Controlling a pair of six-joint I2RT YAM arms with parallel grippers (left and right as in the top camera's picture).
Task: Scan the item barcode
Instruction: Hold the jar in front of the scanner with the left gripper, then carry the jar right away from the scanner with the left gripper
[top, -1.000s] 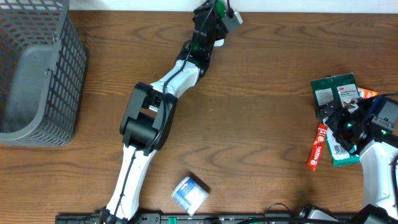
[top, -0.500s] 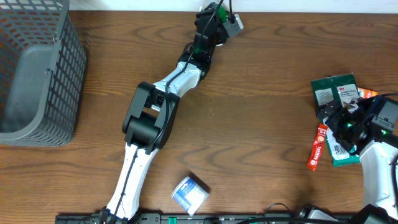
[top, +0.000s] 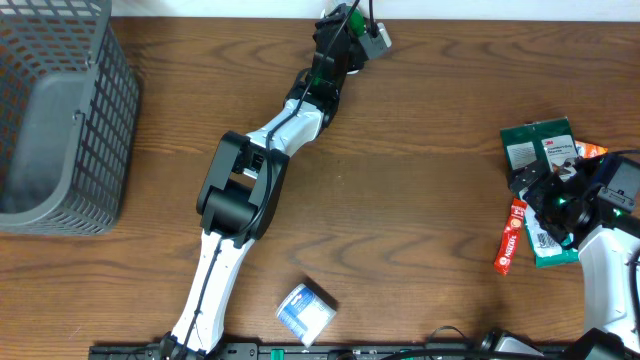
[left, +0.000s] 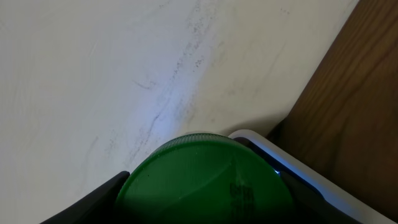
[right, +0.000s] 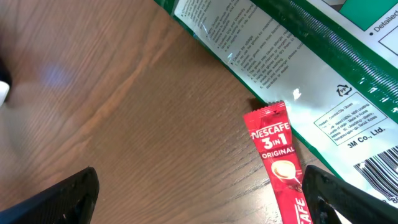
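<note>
Our right gripper (right: 199, 202) hangs with its jaws spread wide and nothing between them, over bare wood just beside the red Nescafé sachet (right: 283, 168). The sachet's top end meets the edge of a green 3M packet (right: 298, 56), and that packet's barcode shows just past the sachet, away from the gripper. From overhead we see the same green packet (top: 535, 145) stretching beyond the sachet, toward the counter's (top: 420, 200) far edge.

Our left gripper (top: 345, 30) is well apart from the sachet, right at that far edge against a pale wall. Its jaws are clamped on a container with a green screw lid. Between this arm and the sachet we have a broad stretch of bare wood.

A small blue-and-white box (top: 305, 310) sits near the near edge, well apart from the sachet. The grey basket (top: 110, 120) stands at the end of the counter farthest from the sachet.
</note>
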